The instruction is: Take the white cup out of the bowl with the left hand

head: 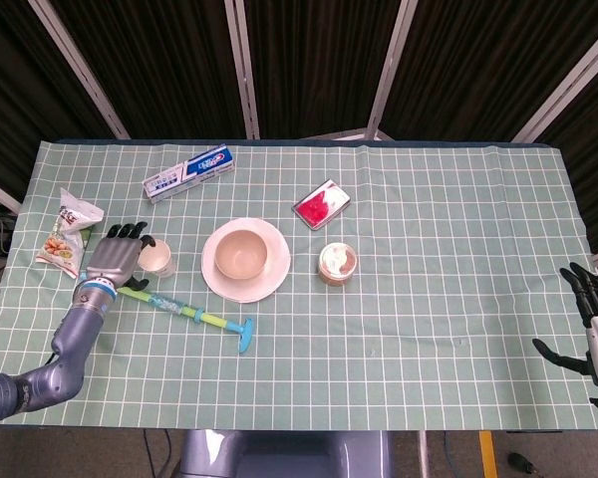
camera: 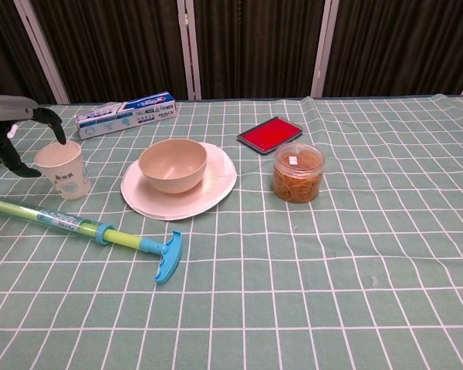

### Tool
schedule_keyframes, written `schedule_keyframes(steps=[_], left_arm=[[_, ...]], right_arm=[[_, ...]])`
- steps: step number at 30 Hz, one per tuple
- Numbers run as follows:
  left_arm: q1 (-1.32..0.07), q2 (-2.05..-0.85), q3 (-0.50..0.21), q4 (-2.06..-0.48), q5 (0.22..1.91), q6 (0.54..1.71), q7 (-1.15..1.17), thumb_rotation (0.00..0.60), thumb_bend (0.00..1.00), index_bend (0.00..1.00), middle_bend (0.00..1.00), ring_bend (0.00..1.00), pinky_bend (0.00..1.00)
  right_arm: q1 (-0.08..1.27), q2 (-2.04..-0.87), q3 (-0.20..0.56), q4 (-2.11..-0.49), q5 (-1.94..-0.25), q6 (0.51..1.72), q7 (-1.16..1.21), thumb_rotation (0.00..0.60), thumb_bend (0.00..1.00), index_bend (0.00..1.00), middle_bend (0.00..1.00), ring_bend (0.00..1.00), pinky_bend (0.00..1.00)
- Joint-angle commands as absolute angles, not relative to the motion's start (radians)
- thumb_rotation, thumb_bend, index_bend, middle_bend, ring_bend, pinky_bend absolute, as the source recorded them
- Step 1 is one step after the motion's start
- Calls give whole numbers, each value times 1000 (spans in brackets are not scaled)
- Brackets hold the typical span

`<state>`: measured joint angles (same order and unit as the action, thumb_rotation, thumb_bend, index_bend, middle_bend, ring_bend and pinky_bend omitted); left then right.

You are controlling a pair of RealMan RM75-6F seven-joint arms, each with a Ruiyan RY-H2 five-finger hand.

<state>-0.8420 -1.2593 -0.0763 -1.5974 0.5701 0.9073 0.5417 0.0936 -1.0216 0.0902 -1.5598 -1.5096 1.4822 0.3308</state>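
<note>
White paper cup [camera: 62, 169] stands upright on the cloth at three o'clock of the left hand [head: 113, 258], whose spread fingers [camera: 52, 123] hold nothing.

Head view looks steeply down from above; chest view, lower and nearer, shares the bowl [head: 241, 255].

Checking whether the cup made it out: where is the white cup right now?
The white paper cup stands upright on the green checked tablecloth at the left, outside the beige bowl, beside the left hand, just behind the green-and-blue stick.
</note>
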Motion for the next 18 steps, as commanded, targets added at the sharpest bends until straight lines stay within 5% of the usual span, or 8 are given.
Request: schedule_keyframes(steps=[1, 5, 9, 18], left_arm=[[-776, -1193, -96, -1690, 700, 976, 441, 600, 290, 217, 0, 0, 0], [-609, -1146, -55, -1786, 990, 1225, 297, 600, 290, 189, 0, 0, 0], [-446, -1204, 23, -1718, 1210, 1464, 198, 600, 280, 71, 0, 0, 0], [-259, -1262, 85, -1595, 1341, 1682, 162, 600, 201, 0, 0, 0, 0]], right_arm=[[93, -1022, 91, -1560, -1509, 1483, 330, 600, 92, 35, 0, 0, 0], [93, -1025, 91, -1556, -1514, 1489, 321, 600, 91, 35, 0, 0, 0], [97, -1037, 88, -1552, -1517, 1484, 295, 600, 92, 35, 0, 0, 0], [110, -1059, 86, -1557, -1511, 1462, 233, 600, 91, 35, 0, 0, 0]])
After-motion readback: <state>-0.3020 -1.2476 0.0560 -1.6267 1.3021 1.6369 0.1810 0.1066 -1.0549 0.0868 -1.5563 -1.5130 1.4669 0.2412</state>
